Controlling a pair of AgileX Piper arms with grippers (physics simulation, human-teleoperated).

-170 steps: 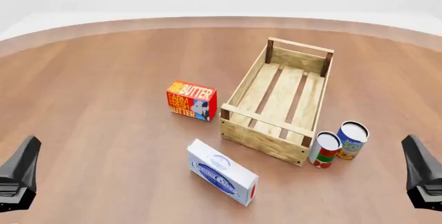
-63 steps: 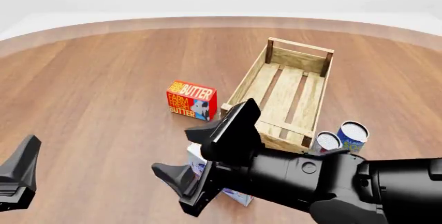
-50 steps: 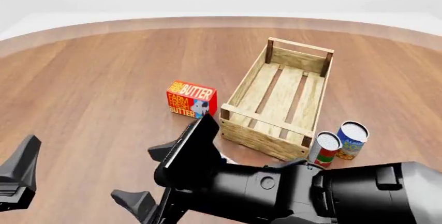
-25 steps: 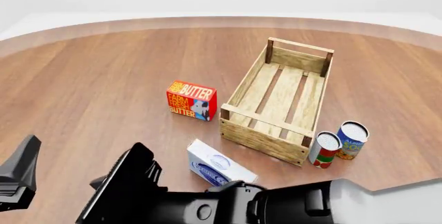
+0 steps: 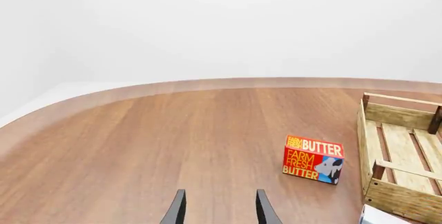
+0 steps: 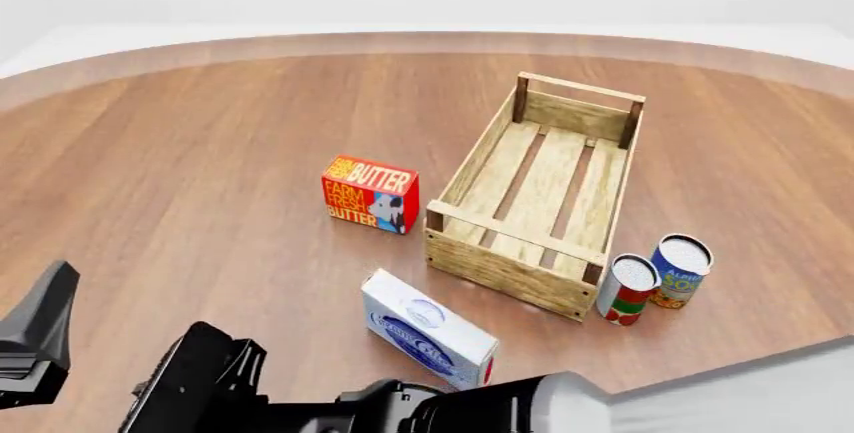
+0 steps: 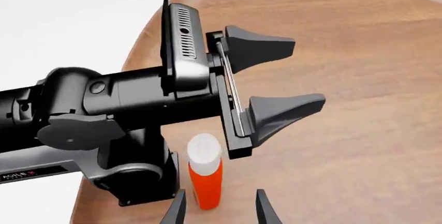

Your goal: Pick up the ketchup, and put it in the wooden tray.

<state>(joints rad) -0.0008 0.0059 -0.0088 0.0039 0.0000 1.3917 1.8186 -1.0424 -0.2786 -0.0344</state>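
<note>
Wooden tray [image 6: 541, 203] bare inside, ketchup [image 7: 205, 174] upright before the right gripper's [image 7: 219, 207] parted fingers, left gripper [image 5: 219, 208] parted.

Black and grey Piper arms with tapered dark fingers.
The left gripper [image 7: 276, 81] is matte black, with two wedge-shaped fingers [image 7: 257, 48] on a thin pale rail, and a slim ribbed camera block beside it carrying a row of vent slots and a small round screw. Behind it the left arm [image 7: 103, 110] is glossy black, rounded, with a grey link bearing small red-and-white lettering. The right gripper [image 7: 219, 208] shows two dark pointed tips; in the front view its arm [image 6: 400, 413] is black turning pale grey.
</note>
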